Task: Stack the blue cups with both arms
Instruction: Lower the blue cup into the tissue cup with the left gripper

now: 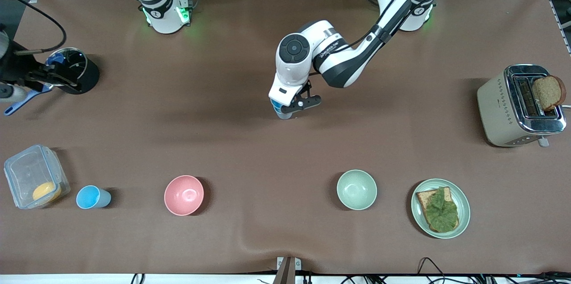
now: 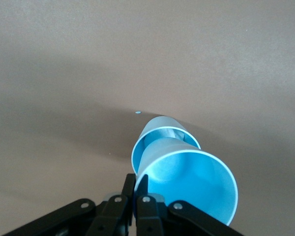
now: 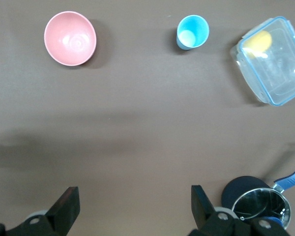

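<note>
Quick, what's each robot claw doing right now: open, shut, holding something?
Left gripper: shut on the rim of a blue cup, over another blue cup mid-table.
Right gripper: open, holding nothing, waiting above the table.

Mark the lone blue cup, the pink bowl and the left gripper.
lone blue cup (image 1: 93,197), front view, on its side wall.
pink bowl (image 1: 183,195), front view, inside its hollow.
left gripper (image 2: 136,194), left wrist view, between its fingertips, at a cup's rim.

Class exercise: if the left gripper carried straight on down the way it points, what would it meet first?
Probably the second blue cup standing under the blue cup that the left gripper holds; depth is unclear.
</note>
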`<state>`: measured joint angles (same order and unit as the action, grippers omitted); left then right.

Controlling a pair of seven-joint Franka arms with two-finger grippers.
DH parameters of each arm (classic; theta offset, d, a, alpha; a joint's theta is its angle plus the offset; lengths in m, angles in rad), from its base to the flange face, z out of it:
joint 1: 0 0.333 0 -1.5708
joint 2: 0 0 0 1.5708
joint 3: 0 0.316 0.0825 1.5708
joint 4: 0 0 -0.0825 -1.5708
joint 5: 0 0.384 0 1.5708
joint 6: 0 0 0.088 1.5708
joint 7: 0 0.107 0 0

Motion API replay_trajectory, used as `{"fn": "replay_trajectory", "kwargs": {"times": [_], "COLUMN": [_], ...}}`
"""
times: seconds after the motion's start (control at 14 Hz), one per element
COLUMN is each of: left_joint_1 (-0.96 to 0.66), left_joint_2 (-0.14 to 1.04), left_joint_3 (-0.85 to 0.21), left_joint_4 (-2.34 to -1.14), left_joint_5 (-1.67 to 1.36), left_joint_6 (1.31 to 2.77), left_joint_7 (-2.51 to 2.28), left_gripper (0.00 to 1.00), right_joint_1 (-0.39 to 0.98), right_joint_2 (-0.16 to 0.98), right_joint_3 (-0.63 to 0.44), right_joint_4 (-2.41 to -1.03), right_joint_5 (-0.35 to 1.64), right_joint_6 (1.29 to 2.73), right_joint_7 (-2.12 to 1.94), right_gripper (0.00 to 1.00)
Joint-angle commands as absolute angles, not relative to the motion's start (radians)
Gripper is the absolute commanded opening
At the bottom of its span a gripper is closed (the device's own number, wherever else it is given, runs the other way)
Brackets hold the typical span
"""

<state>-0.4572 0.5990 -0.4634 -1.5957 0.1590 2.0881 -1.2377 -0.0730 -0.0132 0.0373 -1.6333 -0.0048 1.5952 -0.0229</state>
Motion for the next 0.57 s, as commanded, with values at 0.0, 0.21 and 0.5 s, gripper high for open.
{"fn": "replay_trajectory", "kwargs": {"times": [0.0, 0.21, 0.5], "left_joint_1": [-0.456, -0.395, -0.244], "left_joint_2": [0.577, 0.487, 0.385], "left_joint_3": [-0.459, -0.446, -0.446], "left_joint_4": [-1.585, -1.579, -1.552], "left_joint_5": [0.189, 0.196, 0.199], "left_joint_6": [2.083, 2.015, 1.873], "left_joint_7": [-1.270, -1.224, -1.074], "left_gripper": [1.00, 1.00, 1.00], "right_joint_1": [-0.120, -0.118, -0.112], "right_joint_2": [-0.055, -0.049, -0.040], "right_joint_3": [0.061, 0.066, 0.067], "right_joint_4": [-1.672, -1.671, -1.671], "right_joint_5": [-0.009, 0.011, 0.011], "right_joint_6": [1.600, 1.621, 1.643], "right_joint_7": [-0.029, -0.026, -0.028], "right_gripper": [1.00, 1.00, 1.00]}}
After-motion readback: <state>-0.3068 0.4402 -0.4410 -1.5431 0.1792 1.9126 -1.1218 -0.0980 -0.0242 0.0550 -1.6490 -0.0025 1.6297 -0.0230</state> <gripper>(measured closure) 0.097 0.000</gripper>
